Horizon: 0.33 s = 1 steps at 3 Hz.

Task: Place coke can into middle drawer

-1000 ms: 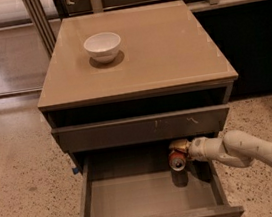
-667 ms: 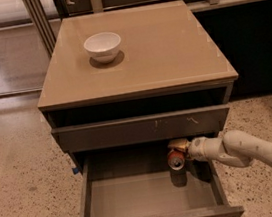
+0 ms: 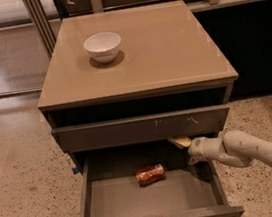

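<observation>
lying on its side on the flat floor of the middle drawer (image 3: 119, 203), the coke can (image 3: 150, 174) sits towards the back, about midway between the two side walls, with its ends pointing left and right and touching neither wall. the drawer is pulled well out, below a shut drawer front (image 3: 129, 130) that carries a few small white scratches. the gripper (image 3: 180, 141) is at the drawer's back right corner, tucked just under that scratched front, up and to the right of the can and clear of it. it is wide open. the pale arm (image 3: 255, 151) reaches in from the right over the drawer's side wall. up on the tan cabinet top (image 3: 168, 50) a white bowl (image 3: 102, 46) stands upright near the back left
</observation>
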### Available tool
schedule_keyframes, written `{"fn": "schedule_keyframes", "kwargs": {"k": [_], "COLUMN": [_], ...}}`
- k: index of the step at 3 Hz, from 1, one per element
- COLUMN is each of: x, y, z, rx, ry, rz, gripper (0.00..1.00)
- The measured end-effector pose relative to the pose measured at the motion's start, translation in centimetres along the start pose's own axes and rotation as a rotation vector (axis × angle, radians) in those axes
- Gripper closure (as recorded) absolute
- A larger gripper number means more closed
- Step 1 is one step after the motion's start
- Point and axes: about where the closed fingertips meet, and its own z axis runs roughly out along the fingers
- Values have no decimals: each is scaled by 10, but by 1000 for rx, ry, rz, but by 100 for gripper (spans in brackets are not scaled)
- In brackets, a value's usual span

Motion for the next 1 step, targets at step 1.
{"fn": "schedule_keyframes", "kwargs": {"k": [1], "x": [0], "y": [0], "z": [0], "rx": [0], "ry": [0], "rz": [0], "gripper": [0]}}
